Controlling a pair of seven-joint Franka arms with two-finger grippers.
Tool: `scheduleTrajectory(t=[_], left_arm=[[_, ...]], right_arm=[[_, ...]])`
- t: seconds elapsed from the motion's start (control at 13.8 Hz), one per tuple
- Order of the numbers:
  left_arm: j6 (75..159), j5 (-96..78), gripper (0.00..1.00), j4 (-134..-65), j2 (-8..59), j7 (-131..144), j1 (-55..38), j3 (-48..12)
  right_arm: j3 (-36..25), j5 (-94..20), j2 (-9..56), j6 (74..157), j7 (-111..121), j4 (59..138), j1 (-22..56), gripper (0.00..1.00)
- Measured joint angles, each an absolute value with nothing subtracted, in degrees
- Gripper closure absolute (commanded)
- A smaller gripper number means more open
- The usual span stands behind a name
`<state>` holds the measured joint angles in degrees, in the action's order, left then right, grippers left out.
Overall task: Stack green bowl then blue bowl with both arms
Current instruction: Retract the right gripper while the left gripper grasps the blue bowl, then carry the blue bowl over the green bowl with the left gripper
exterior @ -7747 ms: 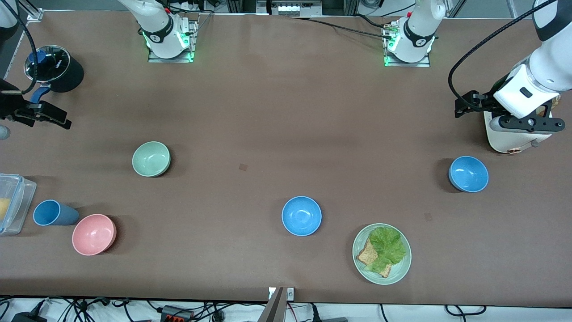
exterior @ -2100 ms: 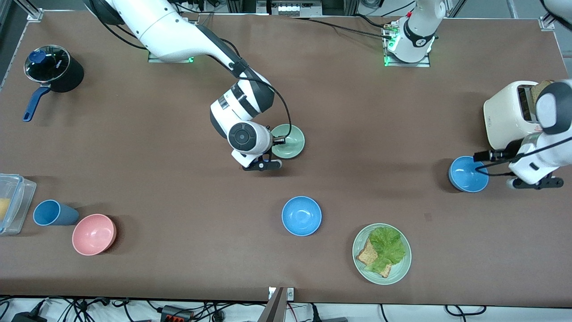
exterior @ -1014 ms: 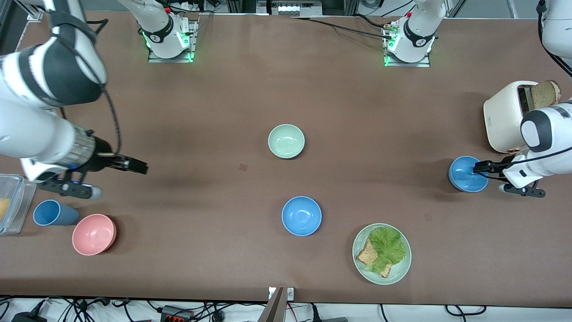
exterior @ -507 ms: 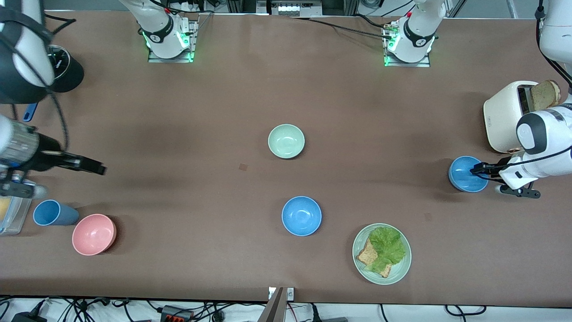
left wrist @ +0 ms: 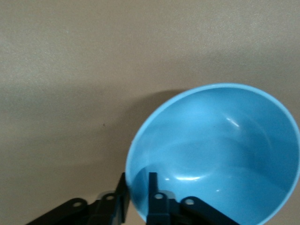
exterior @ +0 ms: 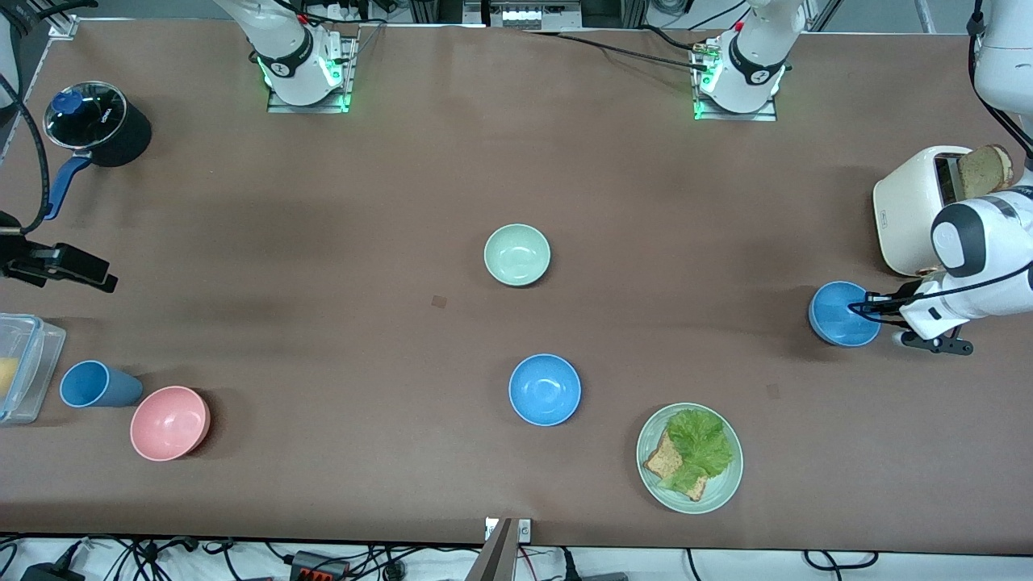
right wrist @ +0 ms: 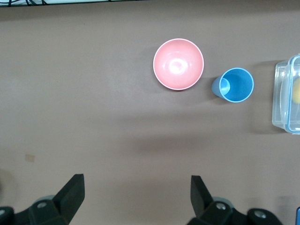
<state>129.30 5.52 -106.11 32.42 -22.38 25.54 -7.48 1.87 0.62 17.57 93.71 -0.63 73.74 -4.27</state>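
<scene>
Blue bowl gripped at its rim as green bowl sits alone mid-counter

Nearest the front camera, a pale-green plate (exterior: 688, 457) carries bread and lettuce; an empty second blue bowl (exterior: 545, 390) lies beside it, a pink bowl (exterior: 170, 423) and blue cup (exterior: 95, 384) toward the right arm's end. The green bowl (exterior: 517, 255) stands empty, farther back. Reaching low, the left tool (exterior: 866, 307) pinches the blue bowl (exterior: 836, 316) by its rim, near the toaster (exterior: 913, 208). The right tool (right wrist: 136, 192) hangs spread wide over the counter (exterior: 403, 202).

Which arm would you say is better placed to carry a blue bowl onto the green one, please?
Left: the left gripper pinches the small sky-blue matte bowl's rim; the open right gripper waits away from the pale mint-green bowl.
</scene>
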Motion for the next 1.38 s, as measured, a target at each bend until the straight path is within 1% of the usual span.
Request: scheduleTrajectory(t=[0.22, 0.43, 0.58, 0.72, 0.87, 1.01, 1.16, 1.38], left_arm=[[127.68, 5.48, 0.99, -105.84, 31.90, -22.38, 25.56, -8.01], [123.22, 3.70, 0.99, -104.94, 30.49, -22.33, 25.59, -9.62], [118.54, 3.21, 0.99, -103.28, 29.47, -22.26, 25.59, -11.14], [112.03, 3.05, 0.99, -100.68, 28.30, -20.83, 25.61, -13.67], [106.09, 2.88, 0.99, -99.06, 26.26, -13.69, 25.62, -18.14], [102.43, 2.63, 0.99, -98.77, 23.73, -3.83, 25.52, -24.35], [100.97, 1.13, 0.99, -98.73, 21.56, 5.17, 25.40, -31.46], [101.26, -2.78, 0.99, -98.32, 19.23, 21.10, 24.96, -41.58]], right_arm=[[-1.39, 0.62, 17.23, 92.64, 0.59, 74.15, -1.92, 0.00], [-1.67, 0.62, 14.88, 91.02, 0.65, 76.56, -1.69, 0.00], [-1.67, 0.62, 12.89, 91.24, 0.65, 79.33, -1.61, 0.00], [-1.68, 0.62, 10.63, 92.32, 0.66, 83.11, -1.60, 0.00], [-1.71, 0.62, 8.04, 93.44, 0.68, 87.65, -1.60, 0.00], [-1.82, 0.62, 5.52, 93.85, 0.70, 91.53, -1.60, 0.00], [-1.84, 0.63, 3.51, 94.94, 0.80, 94.21, -1.55, 0.00], [-1.82, 0.63, 2.37, 95.47, 0.88, 95.90, -1.29, 0.00]])
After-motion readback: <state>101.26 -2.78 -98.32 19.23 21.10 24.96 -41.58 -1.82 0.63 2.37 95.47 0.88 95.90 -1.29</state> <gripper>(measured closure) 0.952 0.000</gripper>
